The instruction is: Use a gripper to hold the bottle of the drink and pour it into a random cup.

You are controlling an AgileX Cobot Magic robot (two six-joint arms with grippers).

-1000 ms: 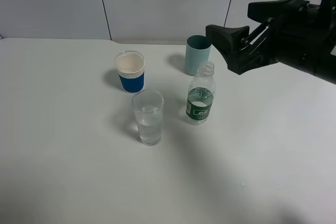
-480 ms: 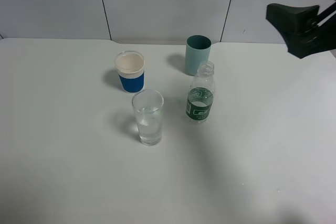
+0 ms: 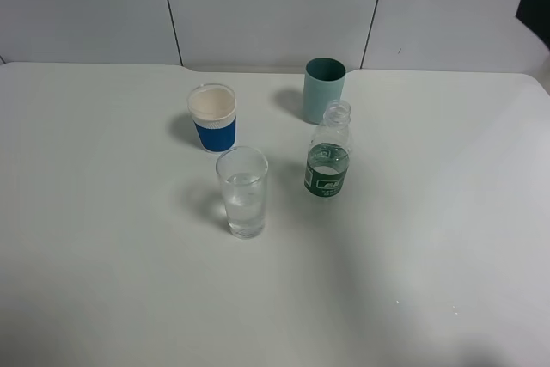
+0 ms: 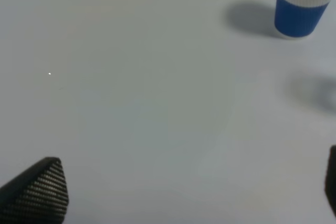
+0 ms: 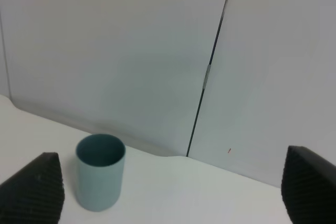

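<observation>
The small clear bottle [image 3: 328, 154] with a dark green label and no cap stands upright on the white table. The tall clear glass [image 3: 243, 192] stands to its left and nearer the front, apart from it, and seems to hold some clear liquid. Neither gripper touches them. Only a black bit of the right arm [image 3: 538, 8] shows, at the far right edge of the exterior view. In the right wrist view my right gripper [image 5: 170, 190] is open and empty, its fingertips [image 5: 31, 192] wide apart. My left gripper [image 4: 184, 192] is open and empty over bare table; bottle and glass are out of both wrist views.
A white paper cup with a blue sleeve [image 3: 212, 118] stands behind the glass and also shows in the left wrist view [image 4: 302, 1]. A teal cup [image 3: 323, 90] stands just behind the bottle and shows in the right wrist view [image 5: 100, 179]. A panelled wall [image 3: 275, 6] runs behind the table.
The right arm has drawn back from beside the bottle, moving right and almost out of the exterior view. Bottle and cups have not moved.
</observation>
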